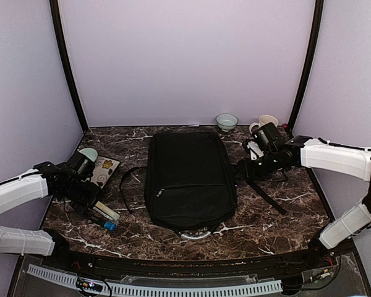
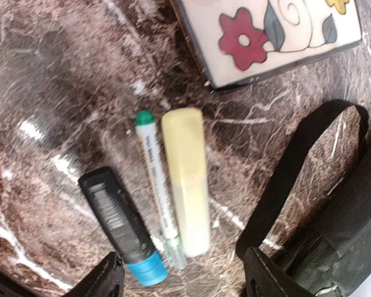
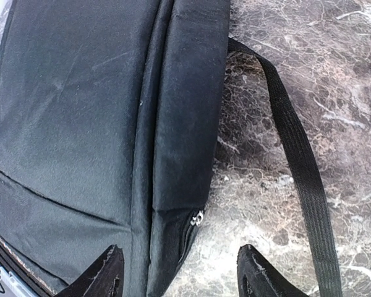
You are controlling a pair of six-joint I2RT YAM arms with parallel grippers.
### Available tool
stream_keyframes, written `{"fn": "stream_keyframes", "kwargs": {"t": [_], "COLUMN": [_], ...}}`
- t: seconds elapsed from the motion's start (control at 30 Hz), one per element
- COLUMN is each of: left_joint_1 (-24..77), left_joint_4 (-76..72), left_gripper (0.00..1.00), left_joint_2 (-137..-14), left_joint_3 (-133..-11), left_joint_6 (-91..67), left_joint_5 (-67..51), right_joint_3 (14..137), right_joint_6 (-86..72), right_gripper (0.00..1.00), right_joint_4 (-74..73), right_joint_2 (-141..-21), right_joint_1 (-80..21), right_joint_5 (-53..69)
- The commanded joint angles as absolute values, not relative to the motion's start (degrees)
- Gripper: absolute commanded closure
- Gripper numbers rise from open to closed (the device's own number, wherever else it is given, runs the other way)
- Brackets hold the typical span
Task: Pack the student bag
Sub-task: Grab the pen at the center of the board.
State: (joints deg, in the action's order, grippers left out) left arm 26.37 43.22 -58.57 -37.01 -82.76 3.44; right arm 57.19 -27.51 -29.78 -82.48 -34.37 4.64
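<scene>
The student bag (image 1: 188,179), a large black backpack, lies flat in the middle of the table, its silvery loop handle (image 1: 195,234) at the near end. In the right wrist view my right gripper (image 3: 179,272) is open over the bag's (image 3: 80,124) right side edge, with a small metal zipper pull (image 3: 198,218) between the fingers' line. My left gripper (image 2: 184,275) is open just above a black marker with a blue end (image 2: 117,223), a thin green-capped pen (image 2: 156,179) and a pale yellow highlighter (image 2: 187,179). It holds nothing.
A flower-patterned notebook (image 1: 104,170) and a teal cup (image 1: 86,153) lie by the left arm. A small bowl (image 1: 226,121) and a mug (image 1: 266,122) stand at the back right. Black straps (image 1: 266,195) trail from both sides of the bag.
</scene>
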Motion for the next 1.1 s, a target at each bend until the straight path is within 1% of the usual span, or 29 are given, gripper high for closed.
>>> {"fn": "stream_keyframes", "kwargs": {"t": [0.0,0.1,0.27,0.37,0.43,0.53,0.97,1.07], "left_joint_1": [23.7,21.8,20.0,19.2,18.7,18.5,18.3,18.3], "left_joint_4": [38.0,36.5,37.7,34.7,33.2,33.4,31.7,31.5], "left_gripper": [0.36,0.41,0.43,0.46,0.49,0.52,0.56,0.61], "left_joint_2": [-61.2,-64.9,-70.4,-71.6,-72.8,-74.7,-79.0,-79.5], "left_joint_3": [-36.7,-37.6,-40.0,-39.3,-39.4,-40.2,-40.9,-40.9], "left_joint_6": [-83.9,-82.3,-80.9,-80.2,-79.4,-78.4,-76.6,-76.1], "left_joint_5": [1.9,0.6,0.8,0.1,-0.3,-0.2,-1.1,-1.8], "right_joint_3": [54.7,53.8,53.1,53.0,53.0,53.2,54.9,55.3], "right_joint_6": [-29.1,-29.7,-30.1,-30.2,-30.2,-30.0,-29.7,-29.4], "right_gripper": [0.37,0.37,0.38,0.38,0.38,0.38,0.38,0.38], "right_joint_4": [-28.8,-28.7,-29.3,-29.6,-29.7,-30.0,-29.7,-29.7], "right_joint_2": [-79.4,-78.5,-77.7,-77.4,-77.4,-77.4,-79.6,-80.0], "right_joint_1": [-34.0,-34.0,-34.0,-34.0,-34.0,-34.0,-34.0,-34.0], "right_joint_5": [4.0,4.1,3.8,3.7,3.5,3.4,3.3,3.5]}}
